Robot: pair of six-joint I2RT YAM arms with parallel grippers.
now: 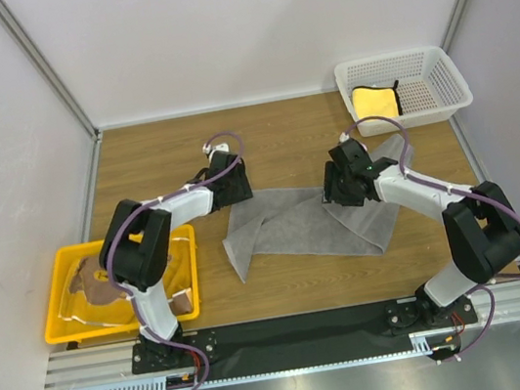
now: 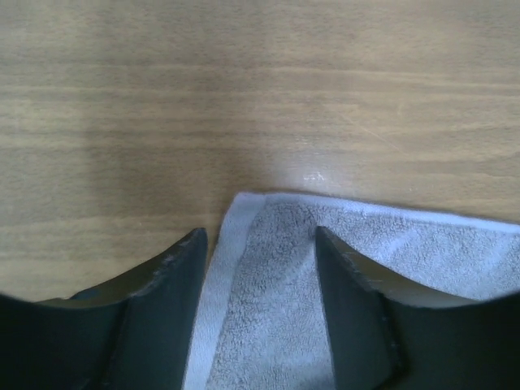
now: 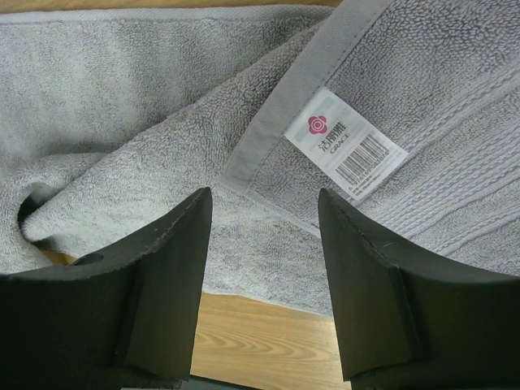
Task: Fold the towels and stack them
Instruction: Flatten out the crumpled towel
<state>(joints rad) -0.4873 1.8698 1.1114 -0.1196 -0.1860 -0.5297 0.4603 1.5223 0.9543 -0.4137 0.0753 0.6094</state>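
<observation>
Nearest us, left of the grey towel (image 1: 294, 224), the bear towel (image 1: 95, 280) sits crumpled in the yellow tray (image 1: 64, 330), not yet folded. The grey towel lies rumpled, its right end flopped over itself. The left gripper (image 2: 260, 236) is at its far left corner, jaws parted, the hem lying between them, nothing pinched. The right gripper (image 3: 264, 195) hangs over the doubled right end beside the label (image 3: 345, 145), jaws also apart and empty. My worry: the right bites both layers, or the left nips only the hem and slips, so the lift drags it skewed. Beyond the grey towel, far right, the yellow towel (image 1: 374, 101) waits in the white basket (image 1: 451, 90).
</observation>
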